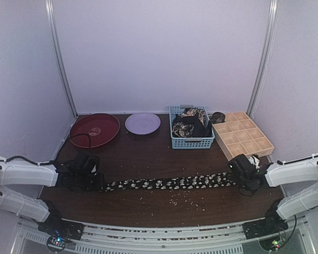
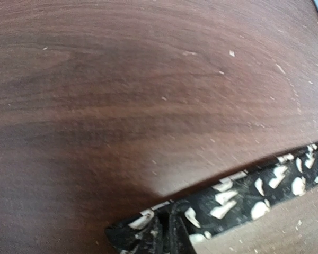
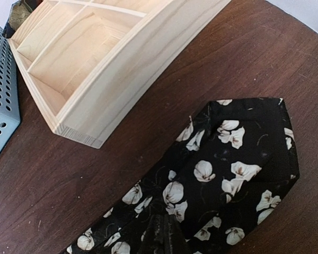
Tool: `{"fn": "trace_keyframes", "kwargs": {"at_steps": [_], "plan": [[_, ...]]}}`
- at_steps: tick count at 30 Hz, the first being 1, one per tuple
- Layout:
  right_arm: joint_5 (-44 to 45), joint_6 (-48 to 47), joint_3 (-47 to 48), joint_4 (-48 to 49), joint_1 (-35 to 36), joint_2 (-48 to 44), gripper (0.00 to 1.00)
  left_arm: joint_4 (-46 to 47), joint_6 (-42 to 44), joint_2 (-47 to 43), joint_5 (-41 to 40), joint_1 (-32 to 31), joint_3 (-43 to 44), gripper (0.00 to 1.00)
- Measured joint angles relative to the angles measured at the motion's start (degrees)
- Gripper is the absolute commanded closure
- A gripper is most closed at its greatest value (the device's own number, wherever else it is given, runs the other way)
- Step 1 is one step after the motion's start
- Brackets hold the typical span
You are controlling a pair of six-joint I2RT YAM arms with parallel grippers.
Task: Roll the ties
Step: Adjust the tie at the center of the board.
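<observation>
A long black fabric tie with a cream floral print (image 1: 167,183) lies stretched flat across the dark brown wooden tabletop (image 1: 148,159), running left to right between the two arms, near the front edge. The left tool (image 1: 97,183) sits down at the tie's narrow end. The left wrist view shows that end bunched at the bottom of the frame, but the fingers are too dark and cropped to tell whether they are spread or pinched on the fabric. The right tool (image 1: 237,179) sits at the wide, pointed end. The right wrist view shows the pointed tip lying flat on the wood with a dark shape over the fabric at the lower edge, and the right tool's fingers are shut. Just beyond the wide end stands a pale wooden tray divided into square compartments (image 1: 254,138), set at an angle. To its left is a blue plastic mesh basket (image 1: 192,142) holding more bundled printed ties (image 1: 190,124). A small dark patterned bundle (image 1: 218,117) rests at the tray's far left corner, beside the basket. Farther left, at the back, a round lavender plate (image 1: 142,123) sits next to a larger round dark red plate (image 1: 103,124). Pale crumbs (image 1: 185,200) dot the wood in front of the tie.
</observation>
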Motion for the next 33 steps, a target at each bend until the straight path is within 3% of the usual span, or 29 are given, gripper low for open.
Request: {"fn": "trace_keyframes", "kwargs": {"at_steps": [4, 20, 27, 29, 33], "plan": [[-0.5, 1.6, 0.0, -0.9, -1.0, -0.7, 1.0, 2.4, 0.7, 2.9, -1.2, 0.7, 0.0, 1.0], [-3.3, 9.7, 1.4, -8.0, -6.0, -1.0, 1.0, 7.7, 2.4, 6.0, -3.2, 2.8, 0.5, 1.0], [-5.4, 7.0, 1.4, -8.9, -6.6, -3.7, 1.0, 4.3, 3.6, 4.7, -3.3, 3.7, 2.5, 0.78], [-6.8, 4.9, 1.5, -8.4, -6.6, -5.7, 0.93, 3.6, 4.3, 2.9, -3.3, 3.8, 3.1, 0.69], [-11.0, -0.1, 1.6, -4.6, -6.0, -10.0, 0.79, 3.1, 5.8, 0.0, -2.6, 5.5, 3.3, 0.67]]}}
